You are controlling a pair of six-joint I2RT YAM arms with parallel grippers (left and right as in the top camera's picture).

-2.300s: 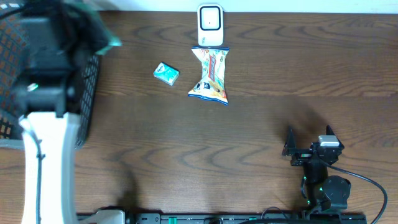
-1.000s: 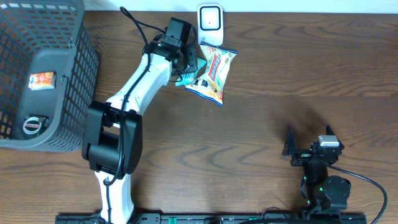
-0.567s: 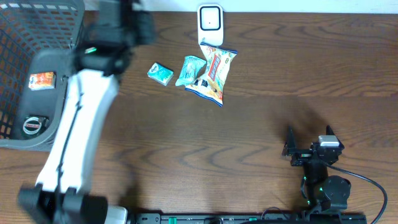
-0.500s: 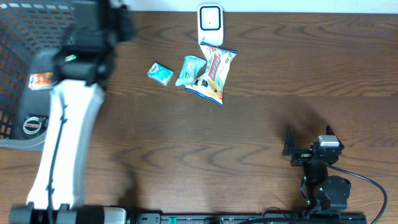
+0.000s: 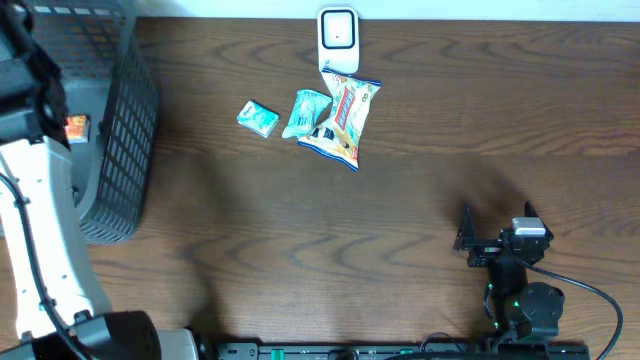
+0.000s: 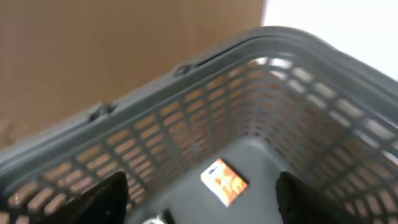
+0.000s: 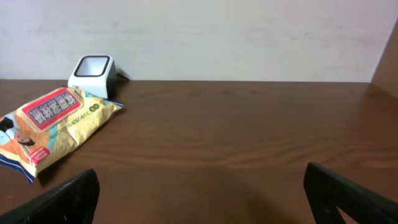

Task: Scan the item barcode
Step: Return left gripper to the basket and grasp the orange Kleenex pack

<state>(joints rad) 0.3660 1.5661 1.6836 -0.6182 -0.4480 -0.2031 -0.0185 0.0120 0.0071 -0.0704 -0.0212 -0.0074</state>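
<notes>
The white barcode scanner [image 5: 338, 40] stands at the table's far edge, and the right wrist view shows this scanner [image 7: 93, 70] too. Just in front of it lie a snack bag [image 5: 345, 120], a teal packet [image 5: 308, 112] touching the bag, and a small teal box [image 5: 260, 118]. My left gripper [image 6: 202, 205] hangs open above the inside of the grey basket [image 6: 186, 118], holding nothing. An orange packet [image 6: 224, 182] lies on the basket floor below it. My right gripper [image 5: 497, 215] rests open near the front right, far from the items.
The basket [image 5: 120, 130] fills the left end of the table, with my left arm [image 5: 40, 190] over it. A round dark thing [image 6: 155, 218] also lies in the basket. The snack bag [image 7: 53, 124] sits left of the right gripper's view.
My left arm has swung from the scanner area leftward over the basket. The teal packet now lies on the table beside the snack bag, and the left jaws have opened.
</notes>
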